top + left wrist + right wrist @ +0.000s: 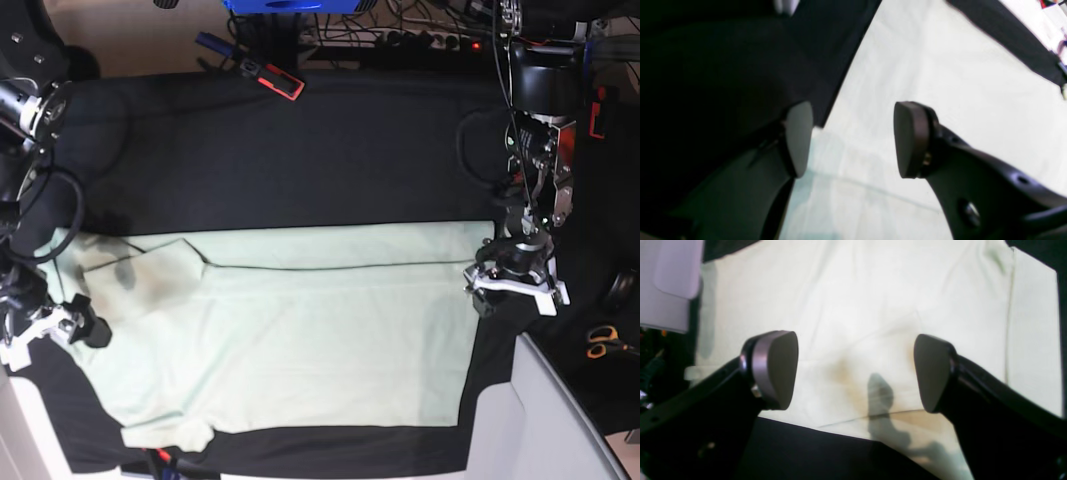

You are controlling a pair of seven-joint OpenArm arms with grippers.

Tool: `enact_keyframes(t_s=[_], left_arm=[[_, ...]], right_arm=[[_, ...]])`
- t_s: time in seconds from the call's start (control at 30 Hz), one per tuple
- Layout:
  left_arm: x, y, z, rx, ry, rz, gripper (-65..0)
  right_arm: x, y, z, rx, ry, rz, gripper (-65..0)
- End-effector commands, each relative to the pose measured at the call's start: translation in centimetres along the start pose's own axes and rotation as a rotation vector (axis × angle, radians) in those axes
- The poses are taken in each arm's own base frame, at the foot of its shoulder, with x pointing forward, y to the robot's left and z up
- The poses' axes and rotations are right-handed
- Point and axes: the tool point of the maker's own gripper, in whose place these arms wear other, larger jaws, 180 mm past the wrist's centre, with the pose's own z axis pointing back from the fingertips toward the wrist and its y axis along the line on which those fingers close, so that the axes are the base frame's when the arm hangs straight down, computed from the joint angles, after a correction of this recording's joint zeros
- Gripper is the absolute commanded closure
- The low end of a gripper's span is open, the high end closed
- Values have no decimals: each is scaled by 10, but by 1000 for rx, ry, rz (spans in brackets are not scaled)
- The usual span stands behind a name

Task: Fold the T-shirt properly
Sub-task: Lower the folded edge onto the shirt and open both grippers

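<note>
Base view: T-shirt [300, 340] flat, near edge in view; left gripper [853, 140], right gripper [857, 370] agape, empty.

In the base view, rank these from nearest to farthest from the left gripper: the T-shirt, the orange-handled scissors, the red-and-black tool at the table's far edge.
Measured from the left gripper:
1. T-shirt: its edge lies right beside the gripper.
2. Orange-handled scissors: off the table, on the gripper's outer side.
3. Red-and-black tool: far edge of the black table cover, clearly farthest.

The base view looks straight down on the whole table [300, 150]. Both wrist views look closely past their own fingers at the T-shirt [300, 330], which all views share.
</note>
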Motion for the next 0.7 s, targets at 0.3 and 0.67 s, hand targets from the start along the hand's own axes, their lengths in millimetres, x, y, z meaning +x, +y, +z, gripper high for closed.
enact_keyframes(t_s=[0.3,0.67], left_arm=[[-14,-6,63,-80,-35,-77,-139],[-56,41,83,26,59,-49,-2]], right_arm=[[-43,4,38,24,-70,-200,-334],[-86,-41,72,-102,-280,-528,-93]])
